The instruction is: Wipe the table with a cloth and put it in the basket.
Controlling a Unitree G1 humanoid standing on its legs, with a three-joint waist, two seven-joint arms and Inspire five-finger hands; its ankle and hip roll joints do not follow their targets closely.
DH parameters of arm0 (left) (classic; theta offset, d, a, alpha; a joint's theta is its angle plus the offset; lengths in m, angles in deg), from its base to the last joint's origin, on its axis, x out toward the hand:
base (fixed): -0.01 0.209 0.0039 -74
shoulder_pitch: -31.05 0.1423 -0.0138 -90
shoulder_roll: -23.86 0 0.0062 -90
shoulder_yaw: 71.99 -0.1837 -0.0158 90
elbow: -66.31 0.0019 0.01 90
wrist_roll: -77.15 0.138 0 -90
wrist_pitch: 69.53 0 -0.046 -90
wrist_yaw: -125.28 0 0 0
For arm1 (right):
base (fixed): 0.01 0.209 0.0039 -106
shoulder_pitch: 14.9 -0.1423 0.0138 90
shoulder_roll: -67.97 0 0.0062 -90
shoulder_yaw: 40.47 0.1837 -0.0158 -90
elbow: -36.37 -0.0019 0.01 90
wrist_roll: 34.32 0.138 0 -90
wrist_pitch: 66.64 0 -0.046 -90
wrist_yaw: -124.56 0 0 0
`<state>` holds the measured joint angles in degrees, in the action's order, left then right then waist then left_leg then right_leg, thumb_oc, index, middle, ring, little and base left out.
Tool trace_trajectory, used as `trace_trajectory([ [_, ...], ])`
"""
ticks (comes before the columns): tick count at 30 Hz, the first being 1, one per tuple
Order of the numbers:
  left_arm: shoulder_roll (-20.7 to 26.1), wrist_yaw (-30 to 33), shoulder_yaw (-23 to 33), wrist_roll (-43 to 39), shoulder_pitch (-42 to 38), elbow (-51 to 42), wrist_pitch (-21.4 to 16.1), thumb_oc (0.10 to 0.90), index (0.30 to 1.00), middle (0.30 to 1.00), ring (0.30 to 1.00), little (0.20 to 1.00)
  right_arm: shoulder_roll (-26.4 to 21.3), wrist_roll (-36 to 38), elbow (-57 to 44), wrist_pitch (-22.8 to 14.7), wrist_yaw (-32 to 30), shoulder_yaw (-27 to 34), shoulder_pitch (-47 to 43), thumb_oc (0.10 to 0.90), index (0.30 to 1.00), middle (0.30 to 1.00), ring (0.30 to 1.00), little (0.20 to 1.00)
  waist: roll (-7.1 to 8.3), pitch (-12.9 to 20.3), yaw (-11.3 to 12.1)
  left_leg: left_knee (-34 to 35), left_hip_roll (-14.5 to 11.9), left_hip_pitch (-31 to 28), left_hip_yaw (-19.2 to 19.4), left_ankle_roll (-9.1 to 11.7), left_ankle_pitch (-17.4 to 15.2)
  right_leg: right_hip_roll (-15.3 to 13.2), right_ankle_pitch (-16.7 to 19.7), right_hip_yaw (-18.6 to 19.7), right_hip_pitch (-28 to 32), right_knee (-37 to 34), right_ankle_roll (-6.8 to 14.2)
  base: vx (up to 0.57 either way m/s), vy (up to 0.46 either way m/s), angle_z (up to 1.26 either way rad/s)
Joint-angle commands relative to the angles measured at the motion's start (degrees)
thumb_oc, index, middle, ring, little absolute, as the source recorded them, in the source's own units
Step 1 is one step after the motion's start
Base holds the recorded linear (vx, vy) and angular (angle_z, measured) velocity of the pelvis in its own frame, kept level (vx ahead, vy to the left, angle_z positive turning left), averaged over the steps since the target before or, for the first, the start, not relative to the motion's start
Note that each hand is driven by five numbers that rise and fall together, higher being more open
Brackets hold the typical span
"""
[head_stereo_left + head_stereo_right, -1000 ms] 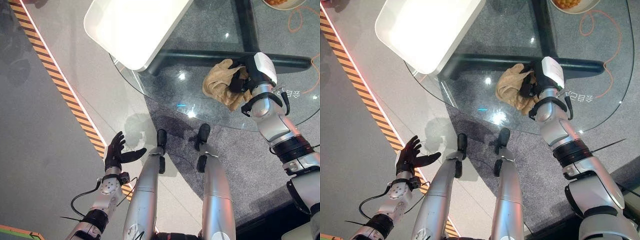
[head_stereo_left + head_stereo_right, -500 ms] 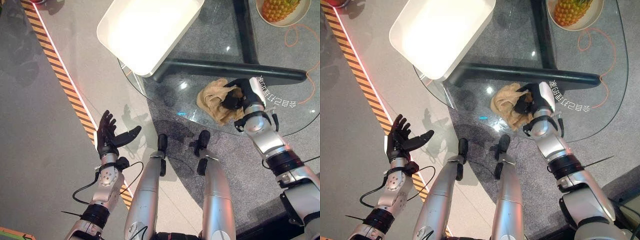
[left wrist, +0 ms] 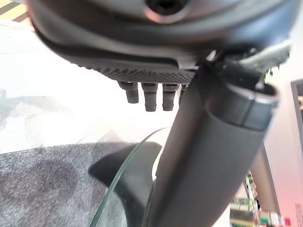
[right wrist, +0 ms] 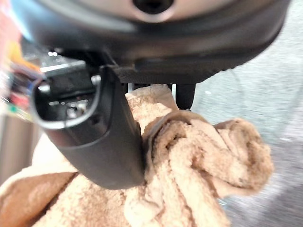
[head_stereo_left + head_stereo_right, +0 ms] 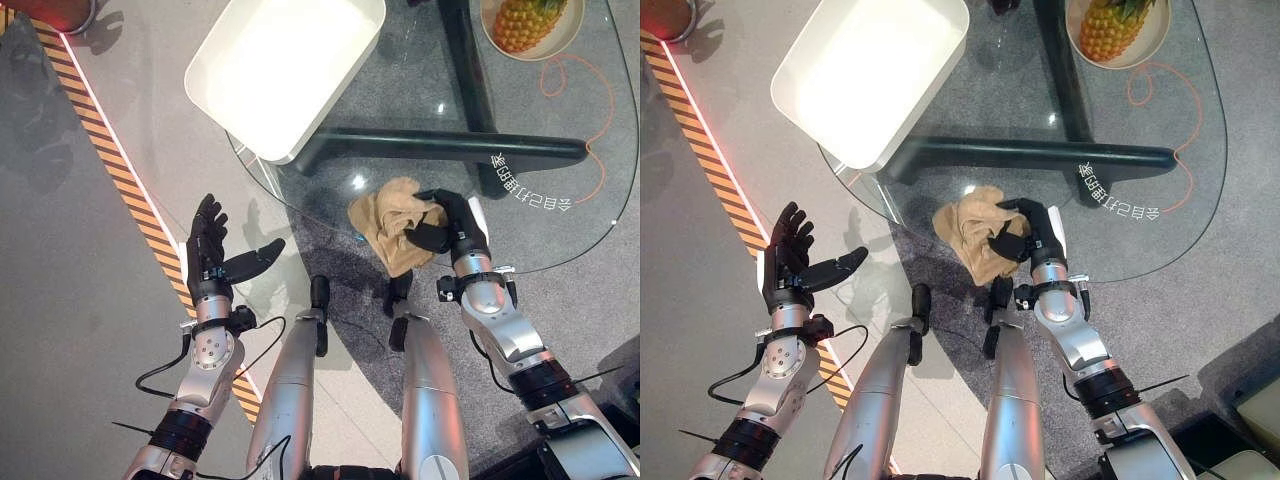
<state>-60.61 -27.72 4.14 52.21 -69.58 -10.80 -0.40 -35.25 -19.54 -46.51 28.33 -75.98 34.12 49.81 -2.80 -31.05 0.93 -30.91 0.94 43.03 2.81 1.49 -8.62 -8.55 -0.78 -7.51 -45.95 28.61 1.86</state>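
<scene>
Right hand grips the tan cloth at the glass table's near edge.

The round glass table is the landmark. The white basket sits at its far left rim, and a bowl with a pineapple at its far right. The crumpled cloth is held up above the near edge, the right hand curled round it. The left hand hangs off the table to its left, fingers spread wide, holding nothing.
</scene>
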Motion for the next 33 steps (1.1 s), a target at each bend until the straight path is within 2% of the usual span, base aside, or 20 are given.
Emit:
trace_trajectory([
  [1,3.60,-4.38,0.31,3.35,2.66,-8.50,-1.46,0.800,0.900,0.900,0.900,0.900,-0.59,2.61,-13.18,-9.58,-0.86,4.32,-1.69,0.100,0.300,0.300,0.300,0.200,-0.24,1.26,0.32,3.42,2.28,-3.36,4.77,-5.24,2.51,4.72,-3.27,-1.26,3.57,1.49,-1.35,0.00,0.000,0.00],
  [6,4.25,-9.59,-3.34,1.83,2.09,-7.65,0.20,0.800,0.900,0.900,0.900,0.900,-0.49,4.83,-17.34,-12.40,0.83,4.76,-1.92,0.100,0.300,0.300,0.300,0.200,-0.27,1.26,-0.49,3.35,2.11,-3.36,5.24,-5.44,2.52,5.17,-2.95,-0.46,3.36,1.50,-1.29,0.01,0.015,-0.04],
  [9,4.43,-11.77,-4.86,0.86,2.06,-6.37,-0.01,0.800,0.900,0.900,0.900,0.900,-0.45,6.28,-19.25,-12.92,2.55,4.64,-2.43,0.100,0.300,0.300,0.300,0.200,-0.26,1.26,-0.90,3.37,2.05,-3.48,5.58,-5.46,2.53,5.47,-2.74,0.05,3.42,1.22,-1.25,0.01,0.026,-0.16],
  [12,4.78,-13.44,-5.50,0.24,2.15,-6.05,-1.28,0.800,0.900,0.900,0.900,0.900,-0.86,7.55,-20.59,-12.45,4.79,4.06,-2.82,0.100,0.300,0.300,0.300,0.200,-0.31,1.26,-1.16,3.43,2.04,-3.75,5.89,-5.48,2.51,5.64,-2.63,0.41,3.62,0.95,-1.21,0.00,0.023,-0.09],
  [17,5.95,-15.00,-6.82,3.48,0.79,-8.75,-5.77,0.800,0.900,0.900,0.900,0.900,-1.46,9.88,-22.53,-10.62,10.41,1.16,-2.61,0.100,0.300,0.300,0.300,0.200,-0.22,1.26,-1.60,3.16,1.94,-3.78,6.40,-5.50,2.57,5.88,-2.55,0.91,3.76,0.84,-1.31,0.00,0.005,-0.01],
  [21,6.82,-15.17,-7.85,3.47,-1.59,-11.38,-7.09,0.800,0.900,0.900,0.900,0.900,-1.61,9.76,-23.04,-9.77,12.94,-1.75,-2.67,0.100,0.300,0.300,0.300,0.200,0.07,1.26,-1.67,3.23,1.94,-3.92,6.44,-5.57,2.79,5.84,-2.36,0.92,3.94,0.71,-1.30,0.00,0.000,0.00],
  [26,6.50,-15.66,-8.02,1.46,-3.79,-14.72,-7.98,0.800,0.900,0.900,0.900,0.900,-1.27,9.75,-22.72,-8.37,14.30,-4.26,-3.10,0.100,0.300,0.300,0.300,0.200,0.42,1.26,-1.40,3.48,2.08,-3.80,6.26,-5.60,3.17,5.74,-2.17,0.66,3.99,0.51,-1.22,0.00,0.000,0.00],
  [33,5.17,-18.90,-7.38,-4.91,-5.00,-19.80,-6.38,0.800,0.900,0.900,0.900,0.900,-0.17,10.19,-22.83,-7.05,15.15,-6.28,-2.88,0.100,0.300,0.300,0.300,0.200,0.74,1.26,-0.89,4.28,2.42,-3.85,5.70,-5.73,3.59,5.75,-1.92,0.45,4.02,0.11,-0.99,-0.01,-0.014,0.01],
])
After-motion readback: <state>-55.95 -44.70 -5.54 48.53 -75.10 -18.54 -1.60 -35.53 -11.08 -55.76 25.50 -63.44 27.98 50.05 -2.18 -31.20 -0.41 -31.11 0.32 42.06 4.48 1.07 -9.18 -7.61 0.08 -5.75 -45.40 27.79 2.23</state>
